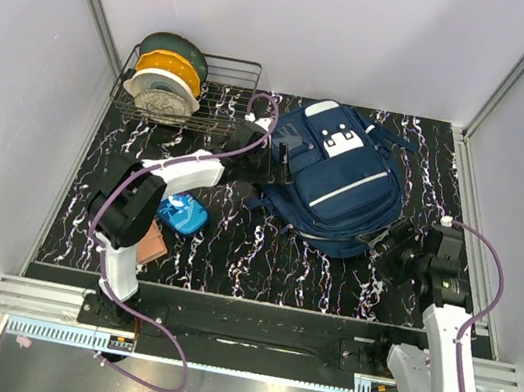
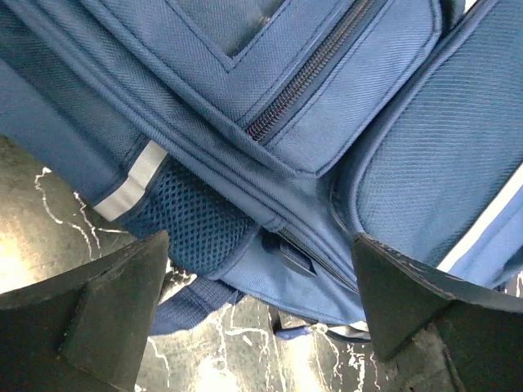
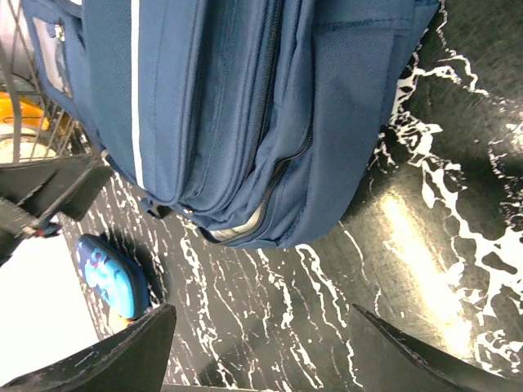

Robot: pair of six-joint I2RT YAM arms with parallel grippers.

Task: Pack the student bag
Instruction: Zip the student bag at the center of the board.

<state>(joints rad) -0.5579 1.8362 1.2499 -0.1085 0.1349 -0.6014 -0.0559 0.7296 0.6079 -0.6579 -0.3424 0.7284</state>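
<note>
Bag: the student bag (image 1: 345, 185), a large navy blue fabric backpack with a white stripe, is lying front-up near the far edge, right of centre. We are reading the flat pose as keeping its zips reachable from both sides.
Left gripper: the left gripper (image 2: 260, 245) is hovering at the bag's left flank with its fingers spread and nothing between them. It is framing a dark zip line (image 2: 302, 90), so we are judging it an approach to the zip.
Right gripper: the right gripper (image 3: 263, 314) is likewise released and empty. It is sitting low off the bag's near right corner, apart from it, probably waiting to brace the fabric.
Opening: pale lining is showing at that corner. How far the zip is parted, we cannot tell.
Pouch: a small bright blue zipped pouch (image 1: 182, 215) is lying toward the near left corner, well apart from the bag. We are taking it as cargo not yet packed.
Stage: we are judging this as early, with opening pending.
</note>
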